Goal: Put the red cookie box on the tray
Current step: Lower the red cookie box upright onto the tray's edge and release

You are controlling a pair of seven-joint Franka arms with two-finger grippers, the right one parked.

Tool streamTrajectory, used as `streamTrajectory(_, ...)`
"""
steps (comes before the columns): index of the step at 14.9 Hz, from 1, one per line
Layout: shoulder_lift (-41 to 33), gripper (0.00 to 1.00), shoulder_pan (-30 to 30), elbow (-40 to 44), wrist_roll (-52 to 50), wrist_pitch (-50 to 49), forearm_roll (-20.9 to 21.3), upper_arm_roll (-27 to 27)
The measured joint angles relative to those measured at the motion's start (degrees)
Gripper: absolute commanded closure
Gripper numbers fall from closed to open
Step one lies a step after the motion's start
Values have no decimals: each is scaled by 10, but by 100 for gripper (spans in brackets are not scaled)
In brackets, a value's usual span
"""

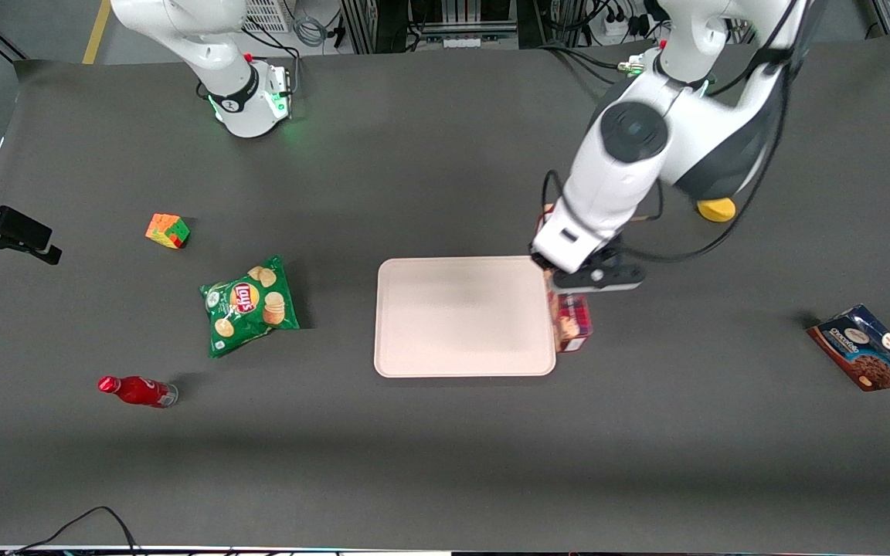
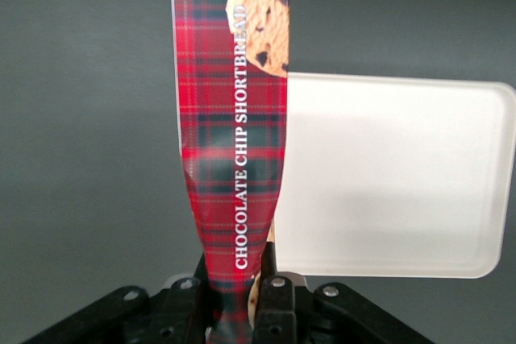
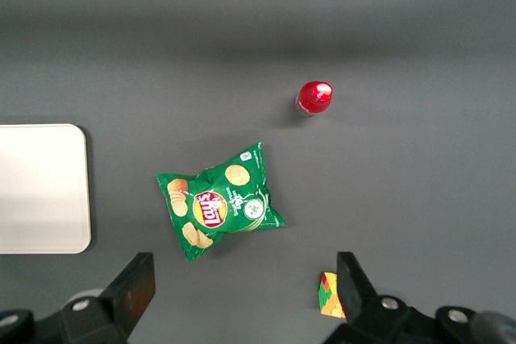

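- Gripper (image 2: 238,300) clamps one end of the box (image 2: 234,134); the cardboard pinches in between its fingers
- Box (image 1: 571,320) hangs by the tray (image 1: 463,316) edge toward the working arm's end; tray surface bare
- Chips bag (image 1: 249,303), red bottle (image 1: 136,391) lie toward the parked arm's end

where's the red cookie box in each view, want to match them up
Front view: the red cookie box hangs from the tool, beside the tray edge nearest the working arm.
Left wrist view: the red cookie box stretches away from the shut tool, partly overlapping the tray.
Right wrist view: not in it.
Shared landmark: the tray.
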Motion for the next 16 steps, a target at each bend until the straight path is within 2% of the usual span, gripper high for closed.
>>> streamTrajectory(3,70,94,-22,28,-2,4,34,-1)
streamTrajectory(7,122,94,-29,34,-5,38,42,3)
streamTrajectory(12,171,91,-40,34,-61,86,117,9)
streamTrajectory(16,185,91,-44,9,-66,154,122,28)
